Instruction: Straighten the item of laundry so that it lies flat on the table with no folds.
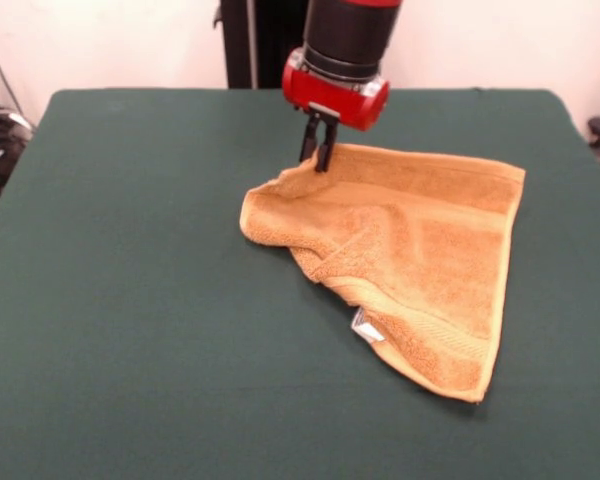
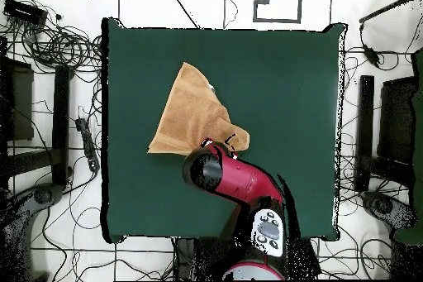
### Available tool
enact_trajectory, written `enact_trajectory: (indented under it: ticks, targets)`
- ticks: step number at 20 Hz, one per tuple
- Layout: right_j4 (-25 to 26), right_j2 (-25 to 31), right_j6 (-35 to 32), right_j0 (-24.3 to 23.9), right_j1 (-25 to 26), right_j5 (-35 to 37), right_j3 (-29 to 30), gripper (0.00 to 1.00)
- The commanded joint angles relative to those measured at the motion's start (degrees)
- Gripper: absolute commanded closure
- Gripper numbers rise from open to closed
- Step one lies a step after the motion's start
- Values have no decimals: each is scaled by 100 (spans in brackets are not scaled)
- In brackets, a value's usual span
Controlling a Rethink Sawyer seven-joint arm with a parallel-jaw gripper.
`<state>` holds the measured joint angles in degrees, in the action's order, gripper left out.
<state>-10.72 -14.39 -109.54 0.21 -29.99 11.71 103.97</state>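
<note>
Dark green felt-covered counter (image 1: pixel 130 300) carries a crumpled orange-yellow terry towel (image 1: pixel 420 250), tapering toward the near corner; red gripper (image 1: pixel 318 160) pinches its far edge.

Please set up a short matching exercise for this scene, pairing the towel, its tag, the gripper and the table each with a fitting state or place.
Things:
1. towel
2. white tag
3. gripper
4. table

States or places:
A. covered in dark green cloth
B. fingers close together on the towel's far edge
C. folded over, not yet flat
D. at the towel's near edge in the front view

Pairs: 1-C, 2-D, 3-B, 4-A
</note>
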Motion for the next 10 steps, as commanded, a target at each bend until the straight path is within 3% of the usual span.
enact_trajectory:
  ticks: [1, 10]
  targets:
    - [79, 272, -883, -22, 254, 100, 417, 100]
    - [158, 276, -799, -121, 173, 84, 515, 100]
